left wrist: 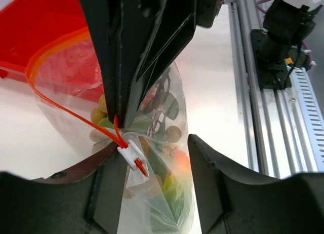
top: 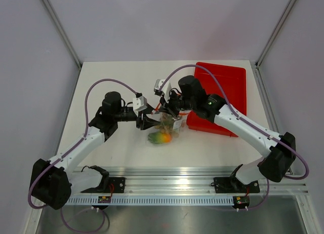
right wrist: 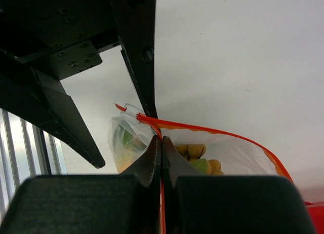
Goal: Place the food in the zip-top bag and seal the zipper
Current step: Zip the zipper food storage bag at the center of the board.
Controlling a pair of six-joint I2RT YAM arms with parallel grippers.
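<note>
The clear zip-top bag [top: 169, 125] hangs just above the table centre, its mouth partly open. In it are the green-and-orange mango [top: 159, 138], the tan-brown balls [right wrist: 195, 151] and the green fruit [right wrist: 201, 165]. My right gripper [right wrist: 161, 143] is shut on the orange-red zipper [right wrist: 212, 128] close to the white end piece [right wrist: 130, 110]. My left gripper [left wrist: 154, 143] is open, its fingers [left wrist: 217, 183] on either side of the bag's corner. The white end piece [left wrist: 132, 154] lies by the left finger. The mango [left wrist: 174, 186] and balls [left wrist: 172, 133] show through the plastic.
A red rectangular tray [top: 228, 82] lies at the back right, just right of the bag, and also shows in the left wrist view [left wrist: 30, 21]. The metal rail [top: 177, 186] with the arm bases runs along the near edge.
</note>
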